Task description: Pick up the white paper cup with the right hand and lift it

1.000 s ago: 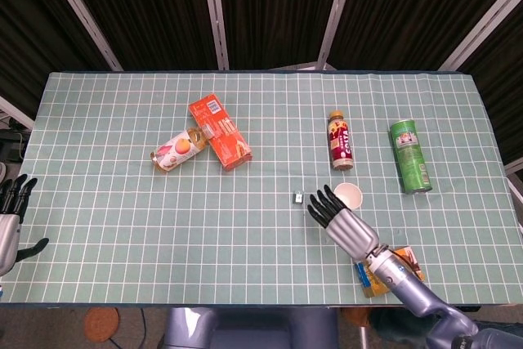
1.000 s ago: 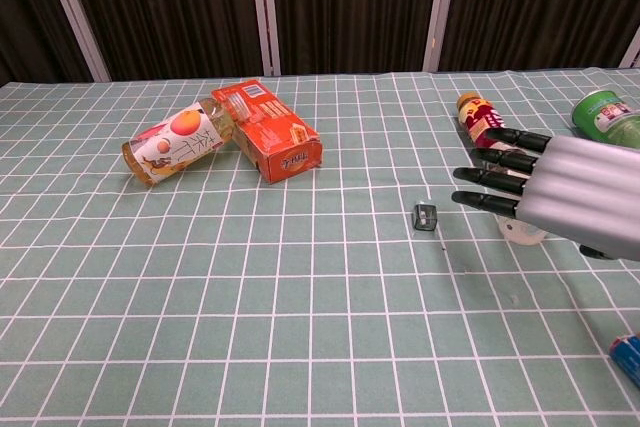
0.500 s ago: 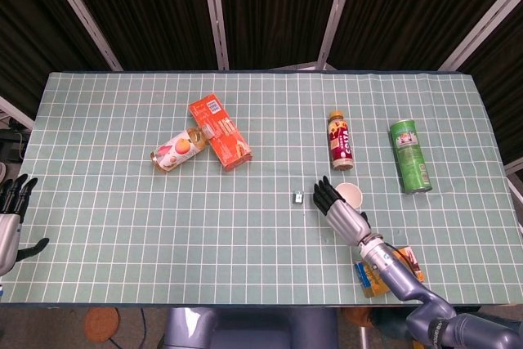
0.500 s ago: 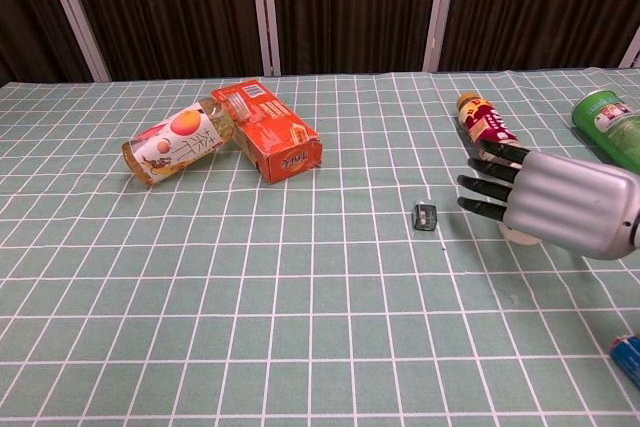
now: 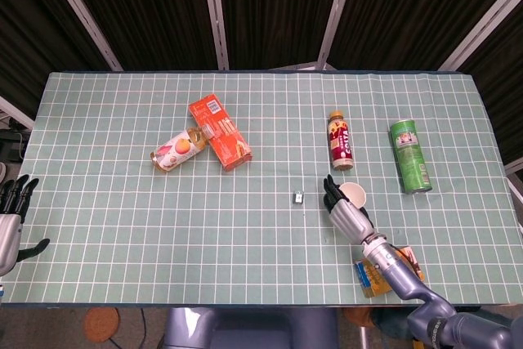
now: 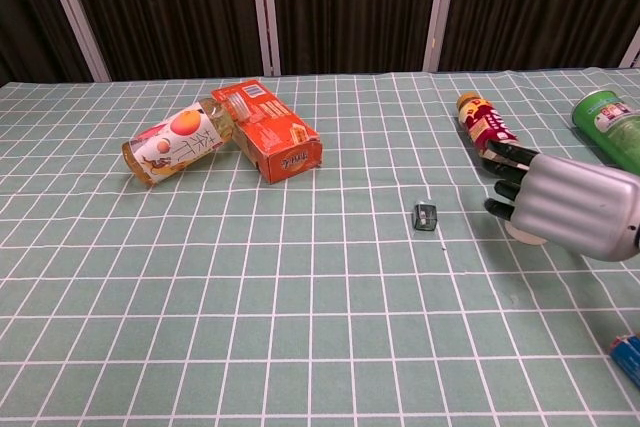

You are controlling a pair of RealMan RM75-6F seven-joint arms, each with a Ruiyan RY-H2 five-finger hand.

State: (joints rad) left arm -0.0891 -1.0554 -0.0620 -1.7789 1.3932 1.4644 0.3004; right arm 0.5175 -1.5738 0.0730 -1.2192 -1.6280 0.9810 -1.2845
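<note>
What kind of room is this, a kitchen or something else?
Probably a robot test lab, not a kitchen: a gridded mat covers the table, black curtains hang behind, and scattered groceries like a chip can serve as props.

The right hand (image 6: 560, 209) has a silver metal back, black fingers (image 6: 505, 152) and a blue-grey forearm.

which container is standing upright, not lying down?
The white paper cup, beside the right hand, mouth up. The brown bottle, green can and peach bottle all lie on their sides.

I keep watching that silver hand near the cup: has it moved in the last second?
Yes. The right hand has drawn away from the small dark clip and closed in beside the cup.
</note>
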